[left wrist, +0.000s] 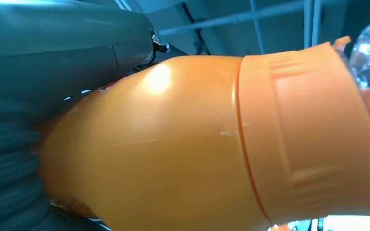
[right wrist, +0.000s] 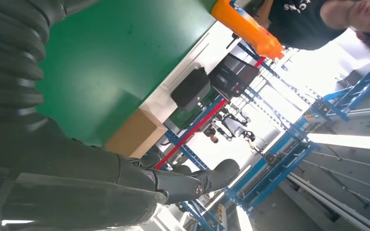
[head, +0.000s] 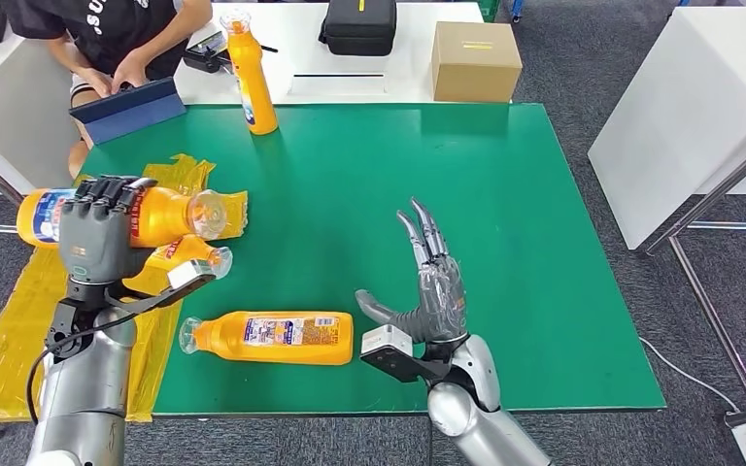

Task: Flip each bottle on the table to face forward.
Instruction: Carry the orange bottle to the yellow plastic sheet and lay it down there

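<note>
1. At the left of the head view, the left hand [head: 97, 231] grips an orange bottle [head: 170, 216] around its middle. The bottle lies on its side in the air, long axis running left to right across the frame, clear cap toward the centre.
2. The left wrist view gives a close look at that bottle's orange shoulder and collar [left wrist: 289, 130], pressed against the hand's grey cover.
3. At lower centre, a second orange bottle [head: 272, 337] lies flat on the green table [head: 505, 243], label up, cap pointing left. Its long axis also runs left to right.
4. The right hand [head: 429, 291] hovers just right of that bottle's base, fingers spread wide and holding nothing. It is clearly the nearer hand to it.
5. A third bottle [head: 199, 254] peeks out below the held one, above yellow plastic sheeting [head: 10, 330] at the table's left edge.
6. A fourth bottle [head: 251, 78] stands upright at upper left.
7. Behind, a person [head: 107, 39] sits at a white table with a cardboard box [head: 474, 60] and a black case [head: 359, 27].
</note>
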